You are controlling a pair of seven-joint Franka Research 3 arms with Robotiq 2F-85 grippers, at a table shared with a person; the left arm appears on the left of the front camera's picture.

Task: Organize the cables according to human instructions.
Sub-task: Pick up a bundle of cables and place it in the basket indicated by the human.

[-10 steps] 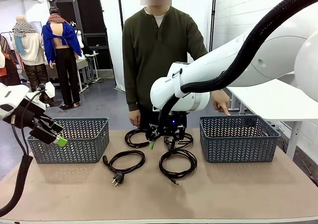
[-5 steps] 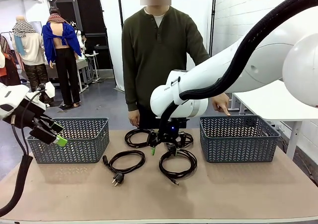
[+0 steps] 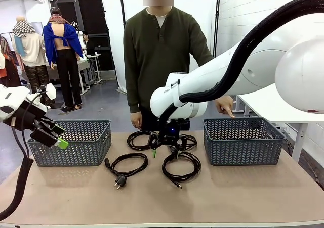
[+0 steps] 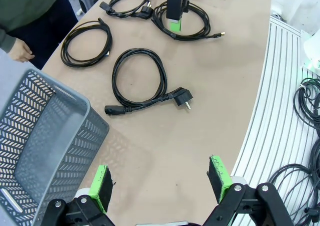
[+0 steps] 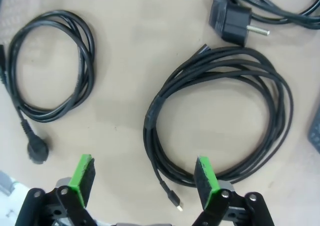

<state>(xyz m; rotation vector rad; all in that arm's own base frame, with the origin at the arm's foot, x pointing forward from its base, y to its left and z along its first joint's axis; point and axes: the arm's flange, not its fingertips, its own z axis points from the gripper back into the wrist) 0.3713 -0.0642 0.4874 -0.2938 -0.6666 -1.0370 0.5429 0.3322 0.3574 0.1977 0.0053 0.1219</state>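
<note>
Four coiled black cables lie mid-table: a near-left cable with a plug, a near-right cable, a far-left cable and a far-right cable. My right gripper hangs open just above them. In its wrist view the right gripper stands over the rim of the near-right cable, with the near-left cable off to one side. My left gripper is open, raised by the left basket; the left gripper looks down on the plugged cable.
Two grey mesh baskets stand on the table, the left basket and the right basket. The person stands at the far edge, one hand pointing a finger down at the right basket, the other hand hanging.
The right arm's wrist has lowered slightly over the cables, its gripper still open. The left arm, the cables and the person's pointing hand are as before.
</note>
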